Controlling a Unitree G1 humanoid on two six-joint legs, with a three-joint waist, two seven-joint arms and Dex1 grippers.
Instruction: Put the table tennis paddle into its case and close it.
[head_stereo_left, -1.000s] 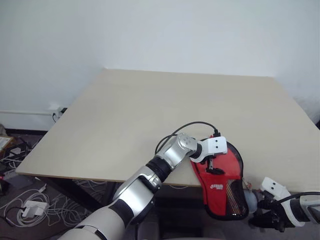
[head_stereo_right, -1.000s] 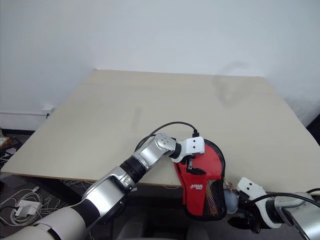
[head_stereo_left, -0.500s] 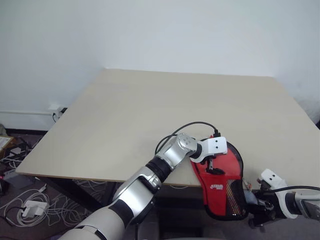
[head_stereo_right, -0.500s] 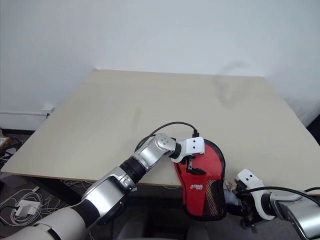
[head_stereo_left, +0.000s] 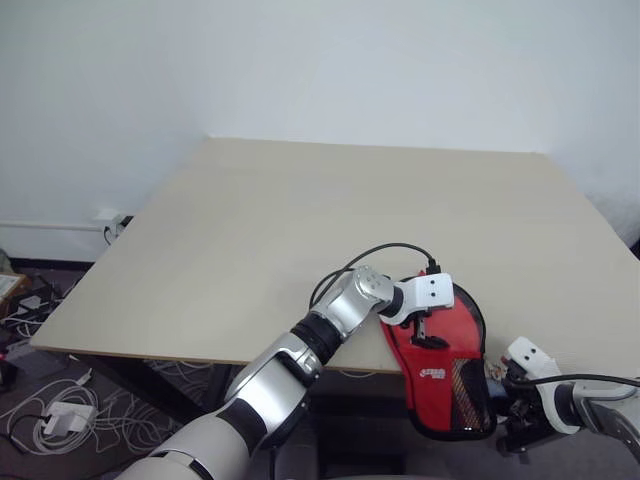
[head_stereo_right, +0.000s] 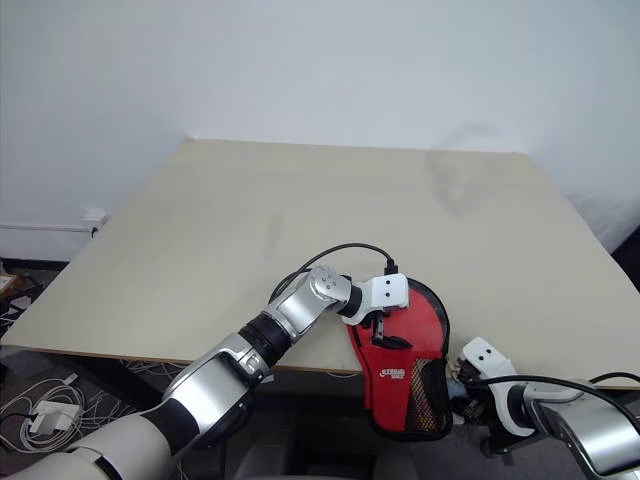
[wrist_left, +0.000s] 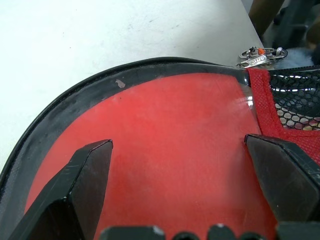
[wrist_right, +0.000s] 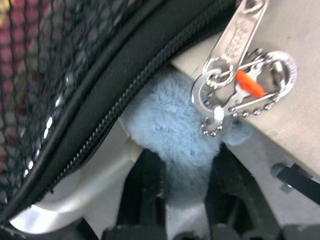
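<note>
The red case (head_stereo_left: 445, 365) lies at the worktop's (head_stereo_left: 300, 230) near edge, its mesh end hanging off toward the robot. The left end effector (wrist_left: 185, 165) presses down on the case's round part, fingers spread wide and gripping nothing. By the case's corner, the right end effector (wrist_right: 187, 170) has its fingers pinched on a pale blue fluffy pom-pom (wrist_right: 172, 145) hanging with the silver zipper pull (wrist_right: 240, 30) and its keyring clip (wrist_right: 250, 85). The paddle cannot be made out.
</note>
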